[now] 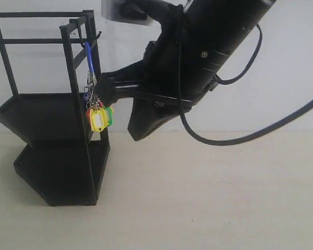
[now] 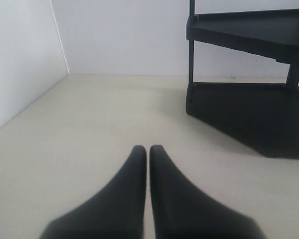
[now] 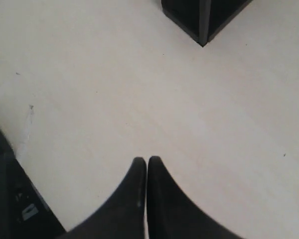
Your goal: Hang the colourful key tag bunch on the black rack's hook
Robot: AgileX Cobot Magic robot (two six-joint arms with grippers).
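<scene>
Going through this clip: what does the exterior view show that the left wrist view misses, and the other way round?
Exterior only: the colourful key tag bunch hanging by its blue loop from the hook at the black rack's top, with a robot arm close beside it. Left wrist only: the left gripper, jaws shut and empty, above the table, and a wall corner. Both: the rack's trays and the pale table.

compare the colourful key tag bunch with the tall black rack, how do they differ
The colourful plastic key tag bunch is small and multicoloured; the tall black metal two-tier rack is large and all black. The bunch dangles by its blue loop from the rack's top; the rack stands on the pale table. Both are on the exterior view's left.
</scene>
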